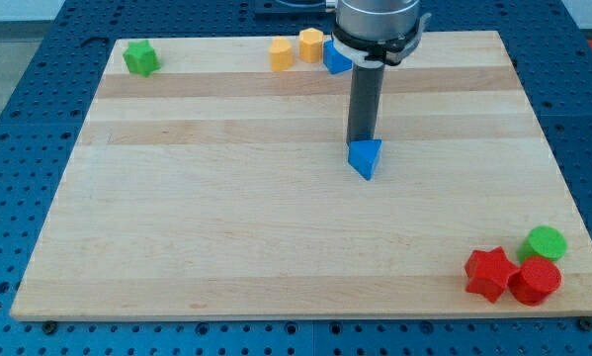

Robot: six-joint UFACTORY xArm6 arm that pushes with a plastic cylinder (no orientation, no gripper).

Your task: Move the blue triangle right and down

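Where the board's far left corner lies, a green block (140,57) of irregular shape is found, close to the far edge and well apart from everything else. Further right along the far edge, two orange-yellow blocks stand just beside each other: a yellow block (281,53) and an orange block (310,44), the latter apparently hexagonal. Immediately right of these, a second blue block (335,57) is seen, partly hidden by the arm's housing; its shape cannot be made out.

Blue triangle (366,157): placed slightly right of centre, in the far half of the wooden board (177,237). One corner is pointed toward the near edge and slightly left; the broader face is turned up and to the right. No clear long axis can be told.

Rod: held upright, descending from the grey housing at the far edge. My tip (361,141) is set at the triangle's far side, touching it or very nearly so. No fingers are carried; nothing is held.

Wide bare board is left to the right of the triangle and toward the near edge.

Near right corner: a red star (489,273), a red cylinder (535,281) and a green cylinder (545,242), clustered touching or almost so.
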